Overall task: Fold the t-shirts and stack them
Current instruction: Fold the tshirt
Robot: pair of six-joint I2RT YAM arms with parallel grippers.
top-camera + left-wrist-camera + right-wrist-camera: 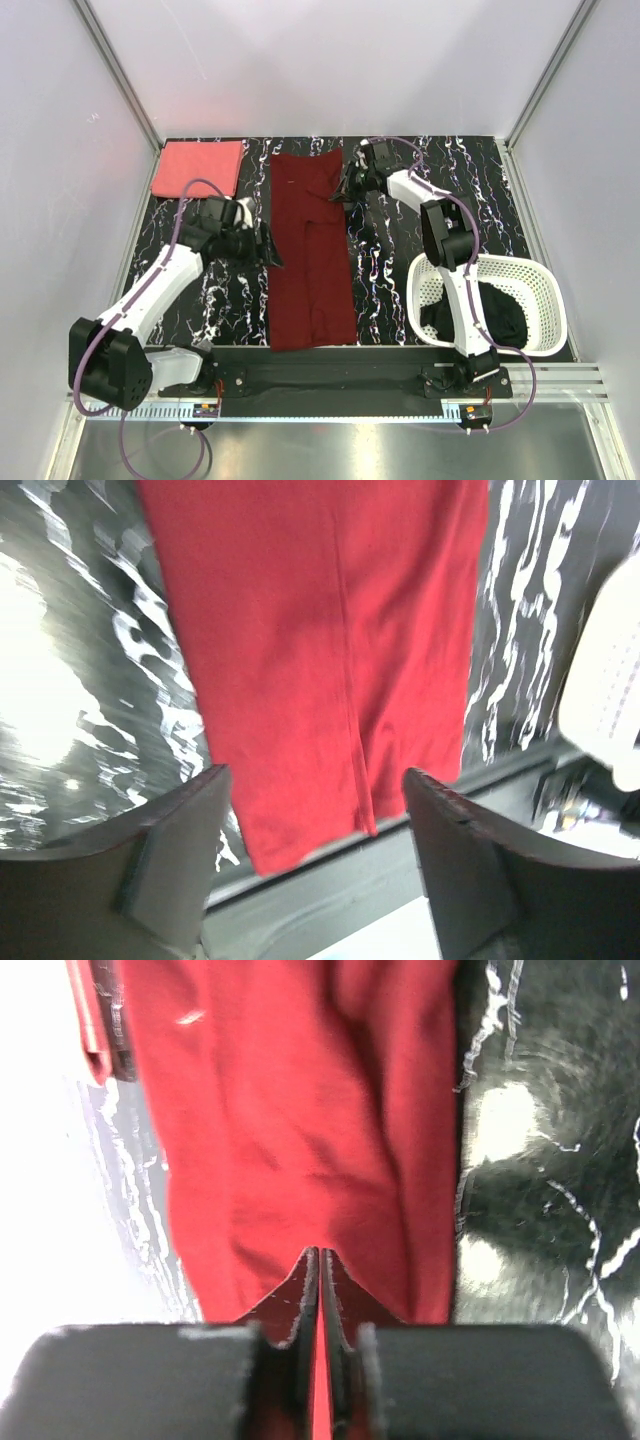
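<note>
right claw (318,1260) clamped on maroon shirt (312,270) far edge, left claw (315,780) gaping wide, should pinch the opposite edge level first so fold lands square

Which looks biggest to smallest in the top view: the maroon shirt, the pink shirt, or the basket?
1. maroon shirt, spread out long on the table.
2. basket, close behind; the two cover nearly the same area, so this order is unsure.
3. pink shirt, folded, clearly smallest.
</note>
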